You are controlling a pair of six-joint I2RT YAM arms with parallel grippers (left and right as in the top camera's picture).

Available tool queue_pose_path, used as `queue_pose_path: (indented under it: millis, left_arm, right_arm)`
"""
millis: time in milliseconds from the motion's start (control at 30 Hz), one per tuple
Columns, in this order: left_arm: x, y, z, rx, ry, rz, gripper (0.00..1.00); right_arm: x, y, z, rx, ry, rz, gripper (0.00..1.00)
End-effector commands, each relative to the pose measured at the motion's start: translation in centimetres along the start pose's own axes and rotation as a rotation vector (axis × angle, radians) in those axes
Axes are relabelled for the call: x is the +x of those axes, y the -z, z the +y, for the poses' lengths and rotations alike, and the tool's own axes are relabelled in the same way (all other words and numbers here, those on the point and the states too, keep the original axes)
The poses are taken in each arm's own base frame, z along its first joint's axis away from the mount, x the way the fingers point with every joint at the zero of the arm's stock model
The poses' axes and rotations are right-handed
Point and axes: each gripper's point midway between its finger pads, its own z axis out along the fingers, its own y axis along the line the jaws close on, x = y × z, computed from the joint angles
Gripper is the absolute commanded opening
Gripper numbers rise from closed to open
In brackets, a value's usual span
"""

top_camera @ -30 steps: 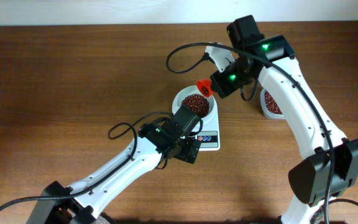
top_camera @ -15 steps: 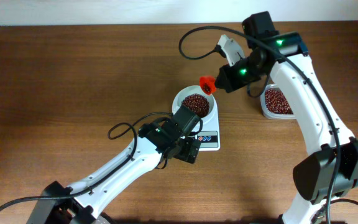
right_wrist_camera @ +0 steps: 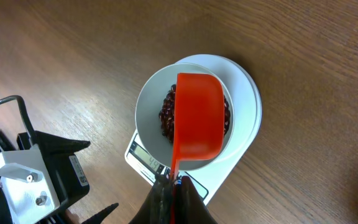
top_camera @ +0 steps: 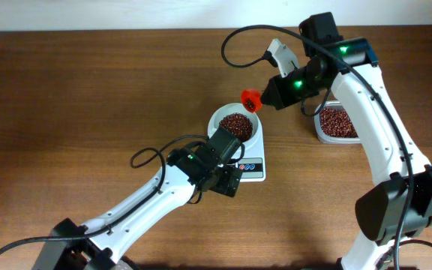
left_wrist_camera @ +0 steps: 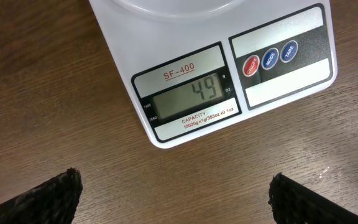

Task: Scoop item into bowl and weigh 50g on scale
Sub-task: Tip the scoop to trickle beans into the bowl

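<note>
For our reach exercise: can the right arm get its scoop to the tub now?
Probably yes: the right gripper holds the scoop near the bowl, and the open tub lies close by with nothing between.

scale (left_wrist_camera: 219, 68) | model SF-400 | display (left_wrist_camera: 194, 93) 49 | print CAPACITY | buttons (left_wrist_camera: 270, 59) MODE, TARE
</note>
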Motion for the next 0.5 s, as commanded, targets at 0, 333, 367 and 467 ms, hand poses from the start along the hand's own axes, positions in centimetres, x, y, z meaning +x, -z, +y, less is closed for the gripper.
queue_pose_path:
  millis: [0, 333, 367, 467]
  left_arm:
    - [0.0, 0.2, 0.2, -0.012, -0.014, -0.01, 0.99]
    - [0.0, 0.2, 0.2, -0.012, -0.014, -0.01, 0.99]
    - [0.0, 0.2, 0.2, -0.012, -0.014, -0.01, 0.99]
    - [0.0, 0.2, 0.2, -0.011, -0.015, -0.01, 0.99]
  right_arm:
    - [-0.3, 0.3, 1.3, -0.031, 0.008, -0.008, 0.04]
    - [-0.3, -0.8, 1.4, 0.069, 0.072, 0.017, 0.04]
    - [-0.4, -0.8, 1.5, 0.061, 0.058, 0.013, 0.04]
    - [-0.4, -0.9, 1.9, 0.048, 0.072, 0.012, 0.04]
